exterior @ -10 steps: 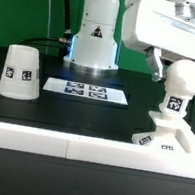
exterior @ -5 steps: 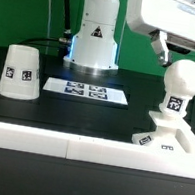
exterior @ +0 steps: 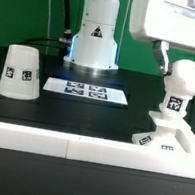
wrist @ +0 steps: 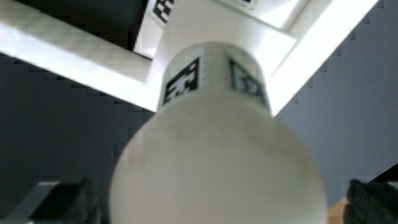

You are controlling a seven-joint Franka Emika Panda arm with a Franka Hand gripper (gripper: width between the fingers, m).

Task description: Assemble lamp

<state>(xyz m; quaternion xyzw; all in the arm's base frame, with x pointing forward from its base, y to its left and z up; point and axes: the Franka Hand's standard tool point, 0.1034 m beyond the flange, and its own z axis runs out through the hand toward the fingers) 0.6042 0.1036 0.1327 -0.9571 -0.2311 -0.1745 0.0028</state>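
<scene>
White plastic fills most of my wrist view: the bulb [wrist: 222, 150] stands between my fingers [wrist: 54, 200], which show as two dark stubs, one on each side of it, with a sliver of gap on both sides. So my hand [exterior: 186, 66] is spread wide and grips nothing. In the exterior view it hangs at the level of the bulb's round top, with one finger showing just beside the ball on the exterior view's left; the other finger shows just beside it on the right. The bulb stands upright, ball uppermost, and its stem [exterior: 172, 103], which carries a black-and-white tag [wrist: 180, 80], goes down into the base [exterior: 165, 132]. The base is a low angular block sitting at the exterior view's right, against the white rim [exterior: 69, 142] that runs along the front of the black surface [exterior: 103, 117]; small tags show on its lower edge. The shade [exterior: 21, 72] stands well apart from all this at the exterior view's left, narrow end up, wide end down on the surface, a tag on its side facing the camera. Between shade and base, farther back, the marker board [exterior: 87, 89] lies flat, and behind it rises the pedestal [exterior: 96, 35] with its triangle sticker.
</scene>
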